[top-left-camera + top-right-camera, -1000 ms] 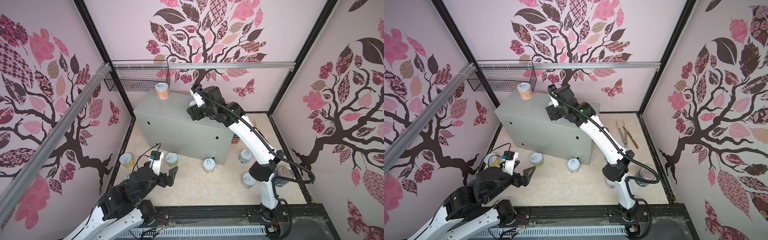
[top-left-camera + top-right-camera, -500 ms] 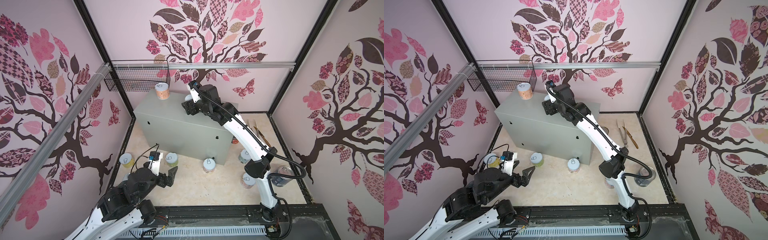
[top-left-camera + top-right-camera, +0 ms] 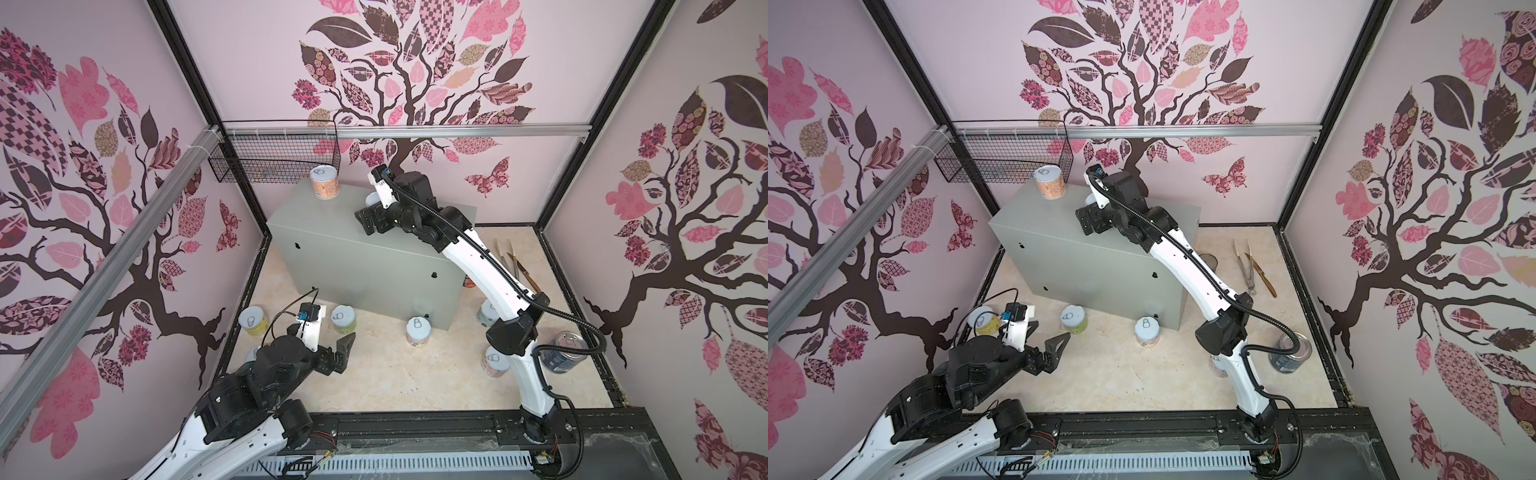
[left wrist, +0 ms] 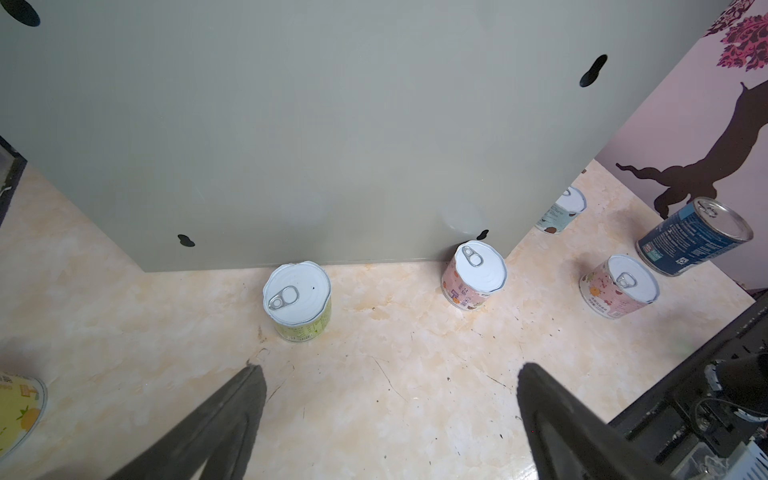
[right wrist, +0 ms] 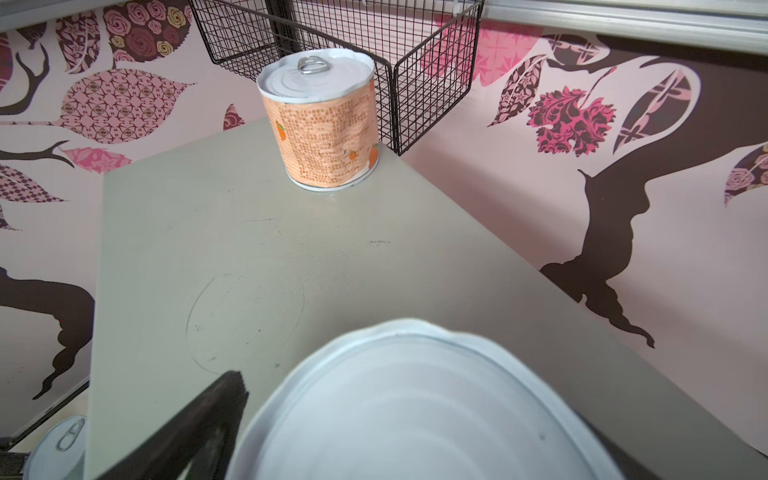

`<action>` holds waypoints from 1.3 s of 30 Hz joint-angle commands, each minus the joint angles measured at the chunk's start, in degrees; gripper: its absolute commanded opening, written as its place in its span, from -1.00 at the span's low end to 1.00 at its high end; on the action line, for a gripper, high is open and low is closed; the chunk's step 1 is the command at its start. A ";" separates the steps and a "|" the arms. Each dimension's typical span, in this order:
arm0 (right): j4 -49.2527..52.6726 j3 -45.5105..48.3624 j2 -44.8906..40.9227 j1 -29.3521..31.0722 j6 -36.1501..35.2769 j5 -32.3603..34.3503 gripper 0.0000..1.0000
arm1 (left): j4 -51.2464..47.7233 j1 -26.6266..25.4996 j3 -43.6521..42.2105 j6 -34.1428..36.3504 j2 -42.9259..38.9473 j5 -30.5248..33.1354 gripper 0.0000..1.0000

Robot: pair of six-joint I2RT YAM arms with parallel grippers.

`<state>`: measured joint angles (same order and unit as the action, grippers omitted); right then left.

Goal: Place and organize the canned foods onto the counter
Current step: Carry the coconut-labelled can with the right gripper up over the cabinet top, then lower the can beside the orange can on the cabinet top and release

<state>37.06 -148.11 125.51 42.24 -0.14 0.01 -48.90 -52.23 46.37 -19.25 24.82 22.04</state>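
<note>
Left gripper [image 4: 388, 374] hovers well above the floor, jaws spread, empty. Green can [image 4: 297, 301] stands upright just ahead of it, against the counter [image 4: 291, 124] front, with the pink can [image 4: 478, 276] further along the same face. Left arm is nearer to both. On the counter top, right gripper [image 3: 370, 216] straddles a pale-lid can [image 5: 407, 407], upright, about midway between the front and back edges. One finger [image 5: 216, 407] sits at its rim and the other is hidden, so can't tell if it's clamped or let go. Looks like the placing step: retreat should go back along the fingers, away from the can's side. Orange can [image 5: 322, 124] stands well beyond, at the far corner by the basket [image 5: 415, 62].
</note>
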 commanded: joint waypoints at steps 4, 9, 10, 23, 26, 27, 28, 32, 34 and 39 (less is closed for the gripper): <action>-0.80 0.20 -3.81 -0.10 -1.27 -1.07 1.00 | 0.80 -0.24 -1.25 0.26 -0.52 1.32 0.96; -0.37 2.95 -9.16 -0.16 -0.40 -1.54 1.00 | 1.16 -0.23 -0.75 0.13 -0.69 3.83 0.96; -0.32 3.79 -10.57 -0.16 -0.70 -1.59 1.00 | 1.58 -0.24 -0.70 0.26 -0.58 4.19 0.96; -6.82 26.46 -27.93 -0.18 -3.54 0.01 1.00 | 3.51 -0.16 3.57 2.37 3.88 7.16 0.96; -10.59 34.00 -32.16 -0.22 -2.90 -0.27 1.00 | 4.31 -0.09 3.97 3.49 4.99 8.36 0.96; -11.75 36.41 -33.41 -0.21 -2.60 -0.31 1.00 | 4.57 -0.07 3.97 3.88 5.38 8.58 0.96; -13.01 38.97 -34.71 -0.15 -2.20 -0.44 0.99 | 4.89 0.06 4.05 4.33 5.63 8.78 0.96; -15.73 45.74 -37.70 -0.20 -1.05 -0.78 0.85 | 5.68 2.88 3.82 6.08 5.92 7.85 0.96; -16.58 48.12 -38.53 -0.20 -0.78 -0.47 0.80 | 5.98 6.88 3.65 6.54 5.86 4.15 0.96; -18.59 51.65 -39.17 -0.21 0.17 -0.66 0.70 | 7.21 15.73 2.53 5.87 6.07 -4.49 0.96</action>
<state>21.54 -96.53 89.14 42.19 -1.19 -0.69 -44.07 -38.39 48.05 -13.78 30.85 23.18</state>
